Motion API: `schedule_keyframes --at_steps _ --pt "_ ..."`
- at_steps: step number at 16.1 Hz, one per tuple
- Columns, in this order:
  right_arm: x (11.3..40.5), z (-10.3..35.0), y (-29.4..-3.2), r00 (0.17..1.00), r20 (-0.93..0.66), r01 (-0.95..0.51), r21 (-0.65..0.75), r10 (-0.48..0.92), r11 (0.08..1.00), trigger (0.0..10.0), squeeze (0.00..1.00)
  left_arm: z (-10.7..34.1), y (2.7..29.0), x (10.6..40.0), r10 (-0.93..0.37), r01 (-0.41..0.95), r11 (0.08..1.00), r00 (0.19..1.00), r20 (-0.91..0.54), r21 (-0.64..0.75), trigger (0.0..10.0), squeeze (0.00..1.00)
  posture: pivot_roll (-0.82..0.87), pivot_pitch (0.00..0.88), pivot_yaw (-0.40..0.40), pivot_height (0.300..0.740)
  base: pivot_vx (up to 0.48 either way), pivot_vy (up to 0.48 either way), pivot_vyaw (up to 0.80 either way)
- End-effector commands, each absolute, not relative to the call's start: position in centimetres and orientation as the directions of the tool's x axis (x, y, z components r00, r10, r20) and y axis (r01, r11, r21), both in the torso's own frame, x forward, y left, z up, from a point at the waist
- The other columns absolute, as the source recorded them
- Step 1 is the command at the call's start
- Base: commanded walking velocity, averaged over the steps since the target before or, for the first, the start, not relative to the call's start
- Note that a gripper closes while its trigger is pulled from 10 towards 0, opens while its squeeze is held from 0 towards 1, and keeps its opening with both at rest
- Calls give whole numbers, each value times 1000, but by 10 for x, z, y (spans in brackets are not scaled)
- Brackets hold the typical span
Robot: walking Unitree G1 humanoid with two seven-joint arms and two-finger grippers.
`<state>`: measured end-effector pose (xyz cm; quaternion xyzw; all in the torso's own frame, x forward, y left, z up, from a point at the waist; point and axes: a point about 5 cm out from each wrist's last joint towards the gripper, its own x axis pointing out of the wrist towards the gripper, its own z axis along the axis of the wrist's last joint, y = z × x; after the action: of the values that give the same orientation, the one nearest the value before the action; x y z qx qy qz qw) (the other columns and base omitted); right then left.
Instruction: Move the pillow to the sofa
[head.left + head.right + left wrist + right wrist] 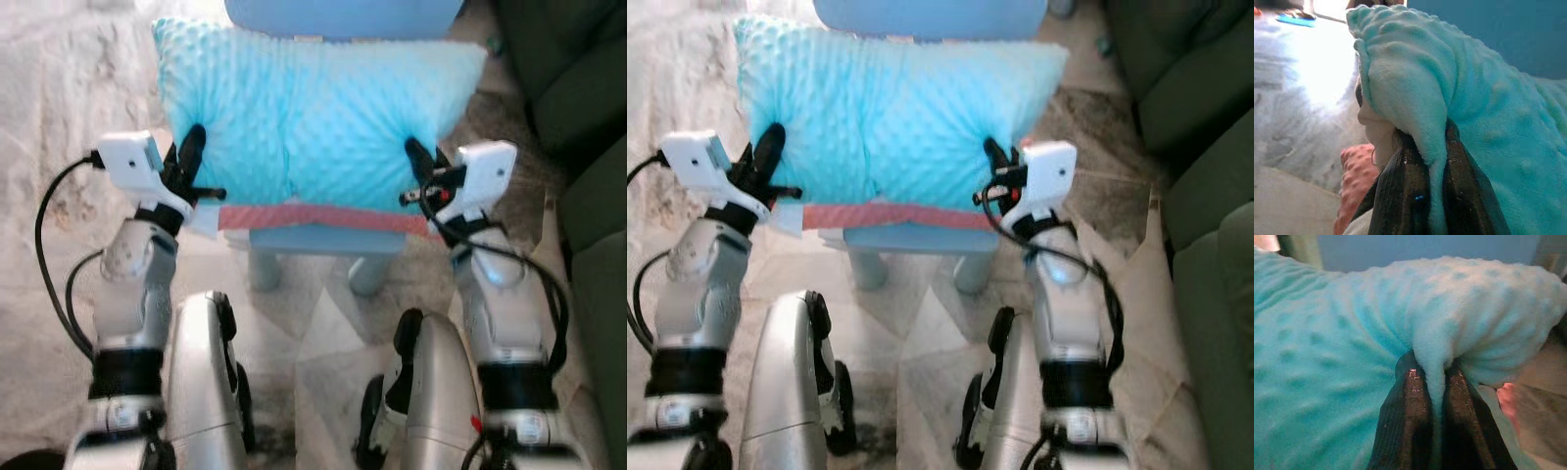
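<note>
A: Which step is shown?
B: The lift. The left gripper (192, 157) and right gripper (419, 162) each pinch an edge of the pillow (313, 117), which is held above the blue chair (323, 240).

A: And next?
B: Probably turning right toward the sofa (588, 147).

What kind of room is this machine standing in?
Probably a home living room: a dark green upholstered sofa stands at the right, a fluffy turquoise dotted pillow is held above a blue chair, and the floor is marbled tile.
</note>
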<state>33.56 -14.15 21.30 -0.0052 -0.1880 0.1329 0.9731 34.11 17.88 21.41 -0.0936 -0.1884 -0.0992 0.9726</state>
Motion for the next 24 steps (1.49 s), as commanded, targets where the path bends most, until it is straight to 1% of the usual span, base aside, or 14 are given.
schedule_keyframes --at_steps 1,3,4,7,10,13,16,24 --pt "329 215 -140 901 370 -218 -64 226 974 0 0 214 178 336 -140 205 970 909 392 -129 0 0 -34 209 -11 496 0 0 0" --pt "317 214 -136 909 374 -163 -85 183 983 0 0 210 174 328 -121 187 972 917 381 -141 0 0 -39 197 -8 496 0 0 0" --pt "306 209 -138 923 358 -115 -92 141 989 0 0 201 167 318 -142 200 971 924 356 -131 0 0 -41 191 -5 496 0 0 0" --pt "290 199 -147 946 314 -42 -130 81 991 0 0 183 165 303 -120 176 969 948 294 -171 0 0 -49 196 -4 496 0 0 0" --pt "280 198 -149 952 304 15 -186 43 982 0 0 176 161 296 -115 169 967 958 262 -190 0 0 -51 195 -10 496 0 0 0" --pt "279 205 -146 948 319 47 -170 10 984 0 0 174 155 295 -130 183 962 960 248 -202 0 0 -56 195 -14 496 0 0 0" --pt "284 215 -149 937 347 84 -152 -26 985 0 0 174 153 297 -131 185 960 960 245 -209 0 0 -57 187 -16 496 0 0 0" --pt "288 227 -150 926 375 91 -105 -45 990 0 0 171 150 298 -148 200 956 961 232 -216 0 0 -65 178 -14 496 0 0 0"
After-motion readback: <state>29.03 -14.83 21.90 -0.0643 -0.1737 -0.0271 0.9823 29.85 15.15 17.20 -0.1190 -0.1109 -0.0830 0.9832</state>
